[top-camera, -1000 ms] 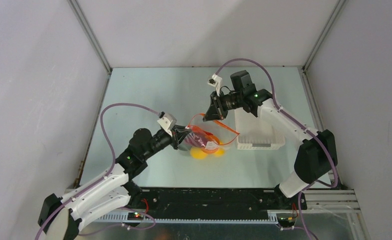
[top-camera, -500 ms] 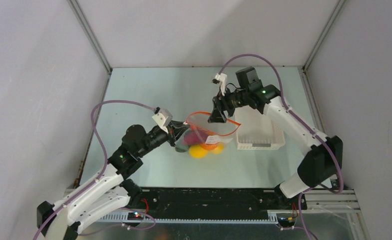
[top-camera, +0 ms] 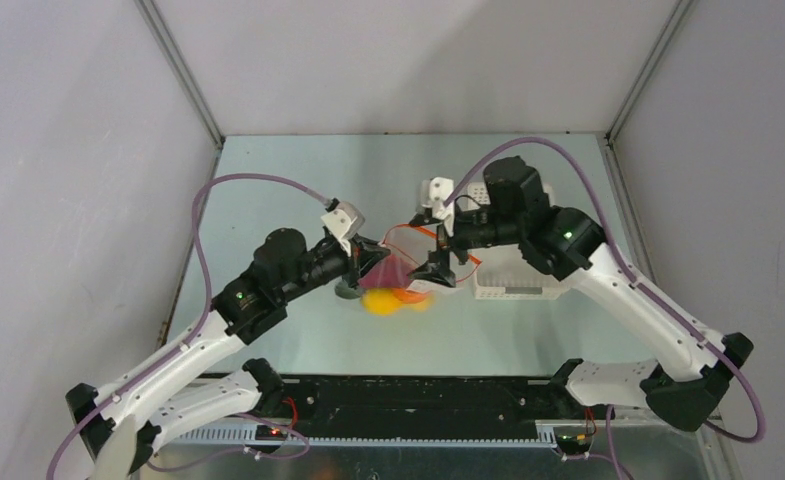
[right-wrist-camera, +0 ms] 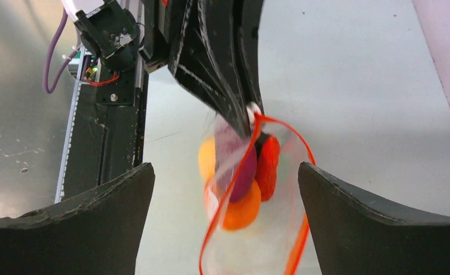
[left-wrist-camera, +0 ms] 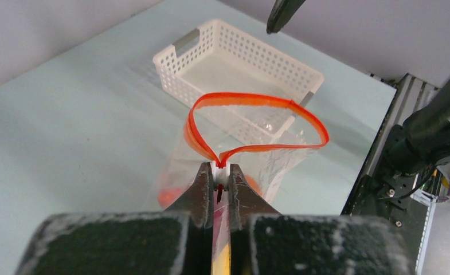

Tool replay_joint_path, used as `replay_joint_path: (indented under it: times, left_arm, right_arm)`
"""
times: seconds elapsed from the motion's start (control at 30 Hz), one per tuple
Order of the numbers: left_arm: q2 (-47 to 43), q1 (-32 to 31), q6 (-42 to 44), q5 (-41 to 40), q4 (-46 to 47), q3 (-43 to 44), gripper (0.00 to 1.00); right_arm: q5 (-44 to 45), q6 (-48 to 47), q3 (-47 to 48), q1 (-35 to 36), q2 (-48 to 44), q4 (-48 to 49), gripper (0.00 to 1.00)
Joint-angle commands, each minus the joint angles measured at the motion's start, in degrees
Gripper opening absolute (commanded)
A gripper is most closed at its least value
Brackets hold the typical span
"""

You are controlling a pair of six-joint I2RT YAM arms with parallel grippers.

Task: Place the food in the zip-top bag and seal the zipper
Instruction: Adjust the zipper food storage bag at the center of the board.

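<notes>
Orange-red along its mouth, the clear, floppy plastic zip-top bag (left-wrist-camera: pixel 268 163) hangs from the left gripper (left-wrist-camera: pixel 220 173). That gripper's jaws are clenched on one end of the thin orange-red zipper (left-wrist-camera: pixel 254 98), at a small white tab. Beyond those jaws the zipper spreads into an open loop, and the bag's body sags below them. The right gripper (right-wrist-camera: pixel 225 171) has its jaws spread wide and grasps nothing. The bag's open mouth lies between its two black fingers (right-wrist-camera: pixel 96 212); whether either one touches the plastic I cannot tell. From that wrist the toy food shows through the plastic just past the left jaws. It includes a purple piece (right-wrist-camera: pixel 242 166), a red piece (right-wrist-camera: pixel 267 163) touching it, a round orange fruit (right-wrist-camera: pixel 242 211) nearer the right jaws, and a yellow lemon (right-wrist-camera: pixel 206 160) on the purple piece's other side. From above, the bag hangs between the two grippers. A white slotted plastic basket (left-wrist-camera: pixel 239 63) stands on the pale green table (left-wrist-camera: pixel 67 114) beyond the left jaws, behind the zipper loop
</notes>
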Motion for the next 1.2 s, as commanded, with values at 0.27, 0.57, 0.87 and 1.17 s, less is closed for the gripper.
replay_joint_path:
  times: [0.27,0.57,0.87,1.17]
  left_arm:
    - [0.5,-7.5,-4.0,-8.4,-12.1,7.4,0.00]
    - [-1.1,-9.3,-0.9,0.2,-11.0,5.0,0.00]
    - [-4.7,-9.3,1.7,3.9,-8.1,0.6,0.00]
    - [-6.6,-9.3,2.3,1.6,-6.4,-2.8,0.19]
  right_arm:
    - [2.3,-8.1,-0.6,4.0,7.0,1.8,0.99]
    - [-4.7,-19.3,0.7,4.3,10.7,-7.0,0.97]
    - [-7.1,-20.0,0.7,2.4,13.7,-9.8,0.48]
    - [-10.8,-21.9,0.7,1.3,13.9,-12.8,0.00]
